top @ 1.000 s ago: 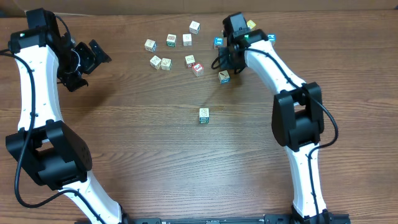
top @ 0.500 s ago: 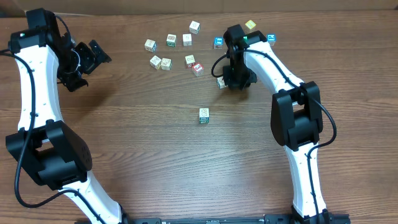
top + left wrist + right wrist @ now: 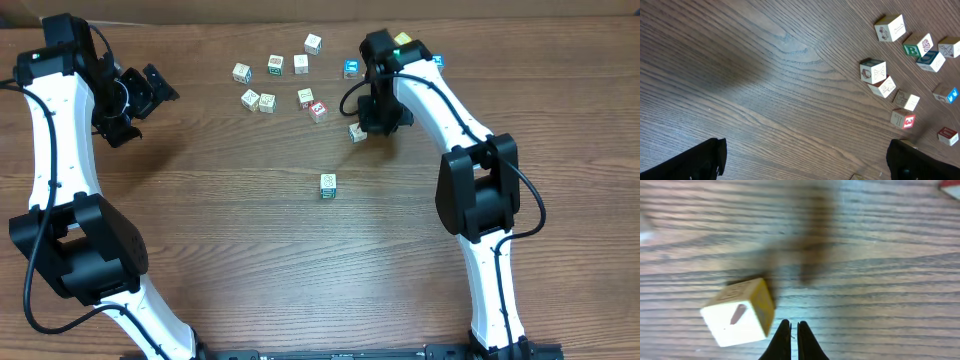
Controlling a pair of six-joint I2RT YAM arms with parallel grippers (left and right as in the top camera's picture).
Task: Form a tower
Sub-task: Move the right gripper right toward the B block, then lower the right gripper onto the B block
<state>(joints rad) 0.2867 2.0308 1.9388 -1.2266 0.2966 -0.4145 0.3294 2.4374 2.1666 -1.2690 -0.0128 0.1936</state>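
Observation:
The tower (image 3: pixel 327 185) stands alone mid-table, a narrow pale stack with green print seen from above; its height is not readable. My right gripper (image 3: pixel 374 126) (image 3: pixel 794 330) is shut on nothing, its tips together just right of a loose pale cube (image 3: pixel 357 132) (image 3: pixel 740 312) that lies tilted on the wood. My left gripper (image 3: pixel 143 105) (image 3: pixel 810 165) hangs wide open over bare table at the far left, away from the cubes. Several loose cubes (image 3: pixel 301 64) (image 3: pixel 873 70) are scattered at the back.
A red-printed cube (image 3: pixel 318 110) (image 3: pixel 903 120) and a blue-printed cube (image 3: pixel 351 68) lie near the right arm. A pale yellow cube (image 3: pixel 402 40) sits behind that arm. Dark wood table (image 3: pixel 230 230) runs to the front edge.
The right gripper came down from the back cubes toward the loose cube and its jaws closed without it. The cube shifted slightly toward the front-left. The left arm stayed still.

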